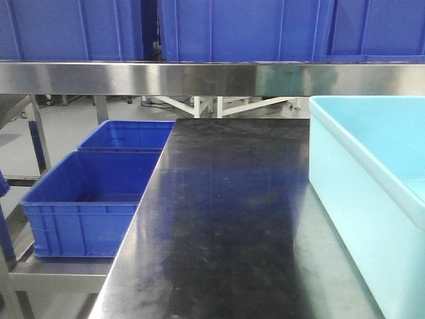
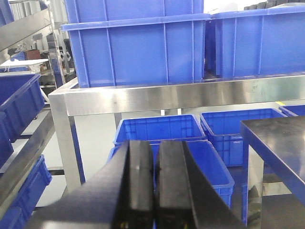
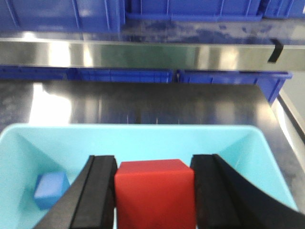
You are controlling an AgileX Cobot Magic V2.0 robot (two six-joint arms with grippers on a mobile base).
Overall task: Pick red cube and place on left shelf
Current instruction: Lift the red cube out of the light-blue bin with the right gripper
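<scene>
No lettering, number, label or brand can be read anywhere; the blue crates (image 1: pixel 86 206), steel shelf rail (image 1: pixel 199 78), pale tray (image 1: pixel 345 173) and red cube (image 3: pixel 155 193) show plain faces

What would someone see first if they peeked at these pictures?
The bright red cube jumps out first, squeezed between the fingers of the right gripper over the pale turquoise bin, where a small blue cube lies near the left corner. Next come the dark blue crates beside the shiny black table. The left gripper is shut with nothing in it.
</scene>
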